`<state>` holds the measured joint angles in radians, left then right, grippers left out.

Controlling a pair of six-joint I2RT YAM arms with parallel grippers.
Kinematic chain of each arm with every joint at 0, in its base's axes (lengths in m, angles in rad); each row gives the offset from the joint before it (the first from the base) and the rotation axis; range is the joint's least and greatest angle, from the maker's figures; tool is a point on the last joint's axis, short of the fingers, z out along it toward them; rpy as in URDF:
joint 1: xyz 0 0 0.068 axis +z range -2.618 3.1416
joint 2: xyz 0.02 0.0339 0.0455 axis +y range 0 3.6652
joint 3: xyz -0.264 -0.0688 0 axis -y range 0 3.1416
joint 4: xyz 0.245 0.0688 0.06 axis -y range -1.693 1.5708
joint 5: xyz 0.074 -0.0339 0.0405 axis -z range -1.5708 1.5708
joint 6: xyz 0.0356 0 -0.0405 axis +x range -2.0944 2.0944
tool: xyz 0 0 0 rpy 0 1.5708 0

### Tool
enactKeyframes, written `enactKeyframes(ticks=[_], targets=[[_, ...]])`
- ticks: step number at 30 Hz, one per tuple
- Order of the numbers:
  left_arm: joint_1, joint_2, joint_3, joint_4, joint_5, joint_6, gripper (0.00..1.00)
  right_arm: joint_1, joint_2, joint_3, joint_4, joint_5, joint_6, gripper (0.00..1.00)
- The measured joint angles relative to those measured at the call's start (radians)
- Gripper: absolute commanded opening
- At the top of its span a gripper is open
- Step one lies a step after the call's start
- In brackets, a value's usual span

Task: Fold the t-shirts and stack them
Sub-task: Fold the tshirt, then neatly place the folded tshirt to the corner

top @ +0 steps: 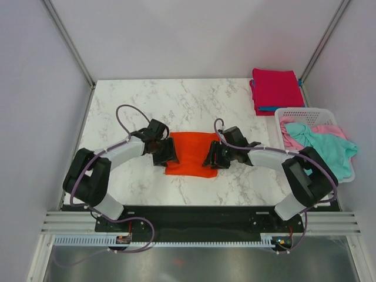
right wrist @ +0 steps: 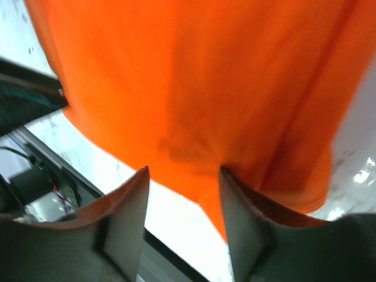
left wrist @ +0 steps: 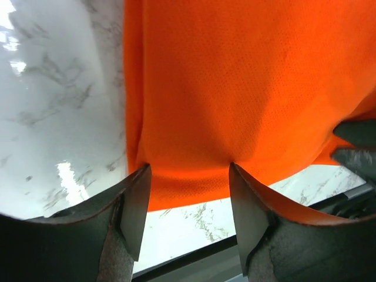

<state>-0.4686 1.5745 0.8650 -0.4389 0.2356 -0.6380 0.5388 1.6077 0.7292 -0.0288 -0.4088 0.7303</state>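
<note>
1. An orange shirt (top: 191, 154) is laid flat near the middle of the white marble table (top: 176, 106), a bit toward the near edge.
2. The left gripper (top: 169, 154) is set at the shirt's left side. The right gripper (top: 210, 158) is set at its right side.
3. In the left wrist view, the jaws are seen partly open. A gap is left between the two fingers (left wrist: 134, 205), and the shirt's edge is spread across that gap.
4. The cloth is touched by both finger tips there. Small dents are made in it where the tips press.
5. In the right wrist view, the jaws are partly open too. A gap is left between these fingers (right wrist: 126, 217), and orange cloth is spread across it.
6. The cloth is touched by both tips on this side as well. This view is blurred, so it cannot be told if the cloth is lifted off the table.
7. A folded pile is kept at the far right corner of the table. A dark pink shirt (top: 274, 88) is placed on top, and the edge of a blue shirt (top: 253, 94) is seen under it.
8. A white basket (top: 305, 111) is set just in front of the pile, at the right edge.
9. A green-blue shirt (top: 329, 150) is hung over the basket's right rim. A light pink shirt (top: 330, 129) is tucked inside, beside it.
</note>
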Motion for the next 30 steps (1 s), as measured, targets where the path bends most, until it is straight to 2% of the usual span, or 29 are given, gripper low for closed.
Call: enactKeyframes(ticks=[1,4,8,11,15,19,24,30], targets=[[0.000,-0.007,0.021,-0.030,-0.022,0.006,0.65,0.014,-0.021,0.007,-0.031,0.013,0.000,0.74],[0.000,-0.047,0.114,-0.125,-0.076,0.046,0.69,0.045,-0.084,0.089,-0.166,0.045,-0.029,0.83],[0.000,-0.134,0.275,-0.216,-0.113,0.115,0.71,0.037,-0.138,0.285,-0.287,0.101,-0.087,0.91],[0.000,-0.251,0.307,-0.251,-0.122,0.149,0.71,-0.006,-0.161,0.393,-0.312,0.123,-0.135,0.94],[0.000,-0.439,0.239,-0.297,-0.126,0.166,0.71,-0.130,-0.148,0.420,-0.336,0.122,-0.190,0.96],[0.000,-0.616,0.133,-0.342,-0.131,0.174,0.71,-0.212,-0.032,0.420,-0.360,0.121,-0.238,0.98],[0.000,-0.775,0.058,-0.377,-0.163,0.184,0.71,-0.249,0.111,0.415,-0.357,0.080,-0.261,0.98],[0.000,-0.877,-0.001,-0.344,-0.189,0.185,0.71,-0.263,0.224,0.380,-0.242,0.000,-0.237,0.98]])
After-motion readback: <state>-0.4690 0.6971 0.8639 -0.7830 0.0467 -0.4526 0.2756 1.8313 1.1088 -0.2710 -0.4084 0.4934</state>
